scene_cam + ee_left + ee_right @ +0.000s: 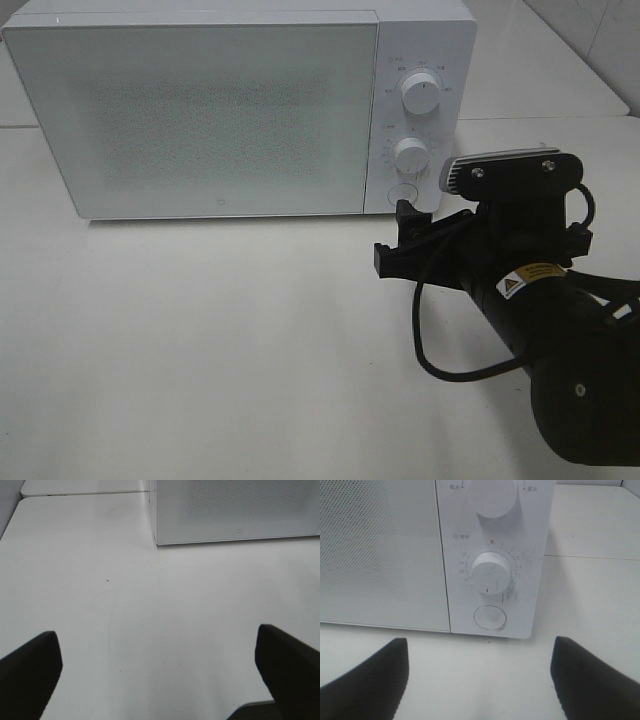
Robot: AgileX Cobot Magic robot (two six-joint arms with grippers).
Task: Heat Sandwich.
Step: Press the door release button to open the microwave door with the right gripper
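Observation:
The sandwich is out of view in every frame. A white microwave [220,110] stands at the back of the table with its door shut. My right gripper [395,238] is open and empty, just in front of the control panel's lower corner. In the right wrist view its fingers [365,675] flank the round button [490,617] under the timer knob [490,572]. My left gripper [160,675] is open over bare table, with the microwave's corner [235,510] ahead of it. The left arm does not show in the high view.
The upper knob [420,93] and lower knob [411,156] sit on the panel right of the door. A black cable [430,330] loops off the right arm over the white table [200,330]. A seam between tabletops [85,494] runs behind the microwave.

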